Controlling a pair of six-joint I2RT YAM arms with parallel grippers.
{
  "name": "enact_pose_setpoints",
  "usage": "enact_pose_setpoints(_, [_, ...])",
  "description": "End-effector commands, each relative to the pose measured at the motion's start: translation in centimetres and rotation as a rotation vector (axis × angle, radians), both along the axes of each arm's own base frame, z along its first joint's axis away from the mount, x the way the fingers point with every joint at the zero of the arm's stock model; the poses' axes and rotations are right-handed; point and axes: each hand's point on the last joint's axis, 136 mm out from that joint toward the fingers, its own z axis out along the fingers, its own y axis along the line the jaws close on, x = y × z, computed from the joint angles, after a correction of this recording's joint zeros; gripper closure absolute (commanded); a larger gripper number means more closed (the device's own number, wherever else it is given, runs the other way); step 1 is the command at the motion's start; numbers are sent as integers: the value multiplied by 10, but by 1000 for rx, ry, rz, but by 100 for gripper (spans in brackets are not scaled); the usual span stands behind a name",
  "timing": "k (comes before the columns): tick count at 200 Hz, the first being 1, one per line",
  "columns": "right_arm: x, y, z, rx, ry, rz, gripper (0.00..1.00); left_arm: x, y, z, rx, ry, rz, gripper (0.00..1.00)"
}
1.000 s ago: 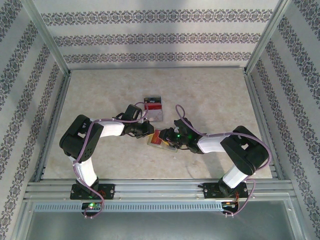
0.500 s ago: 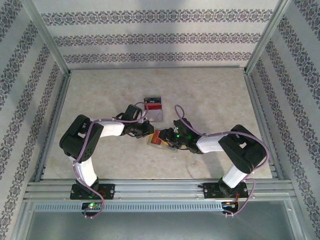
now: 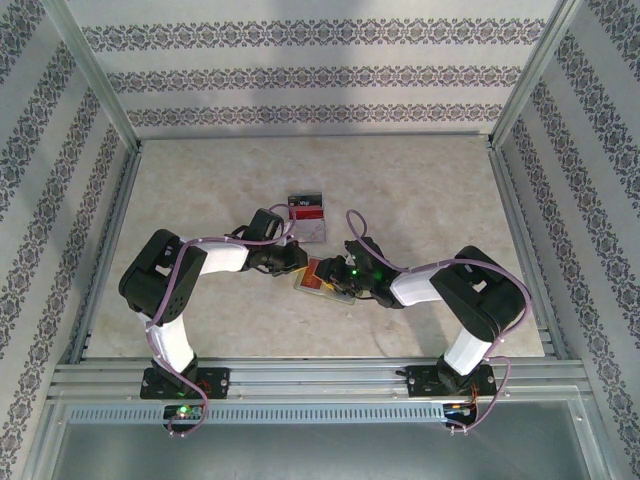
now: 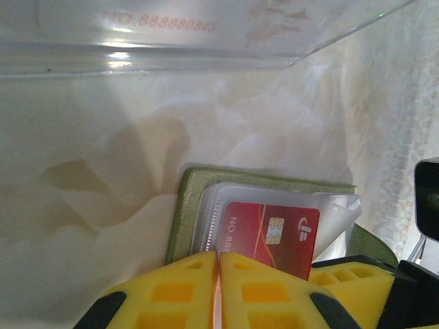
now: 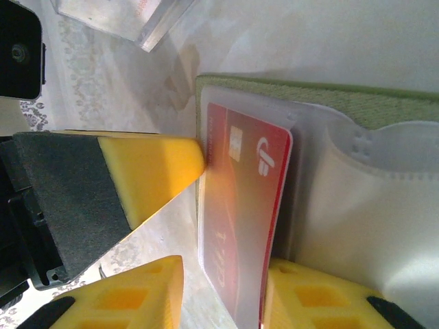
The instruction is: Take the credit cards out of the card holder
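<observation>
- Top view: the card holder lies on the surface between the left gripper and the right gripper; a clear plastic box with cards in it lies just beyond it
- Left wrist: left gripper fingers together, tips at the near edge of the holder's clear sleeve; a red card sits in that sleeve
- Right wrist: right gripper fingers apart, one on either side of the red card's end, with a gap on one side

Faint red "NO. 88888…" printed on clear plastic box, later digits unclear. "NO 88", then cut off, in white on red card, beside white logo.
</observation>
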Motion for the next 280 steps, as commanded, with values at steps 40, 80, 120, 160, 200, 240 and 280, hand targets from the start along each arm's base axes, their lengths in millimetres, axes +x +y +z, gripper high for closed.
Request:
enact_pose_setpoints(40, [5, -1, 27, 59, -100, -16, 67, -10, 10, -23, 58, 57, -5, 88])
enact_pose_setpoints(80, [4, -7, 30, 65, -103, -24, 69, -10, 12, -24, 69, 60, -4, 88])
enact_pose_setpoints(120, [1, -12, 23, 51, -86, -30, 71, -10, 12, -24, 74, 60, -6, 88])
enact_pose_setpoints(160, [3, -8, 14, 41, -59, -21, 69, -10, 12, -22, 72, 57, -6, 88])
enact_pose_setpoints(200, [6, -3, 6, 36, -44, -22, 65, -10, 12, -21, 72, 56, -9, 88])
enact_pose_setpoints(240, [11, 5, 11, 55, -75, -5, 66, -10, 12, -21, 70, 58, -8, 88])
enact_pose_setpoints(280, [15, 5, 3, 59, -61, -32, 65, -10, 12, -22, 70, 58, -8, 89])
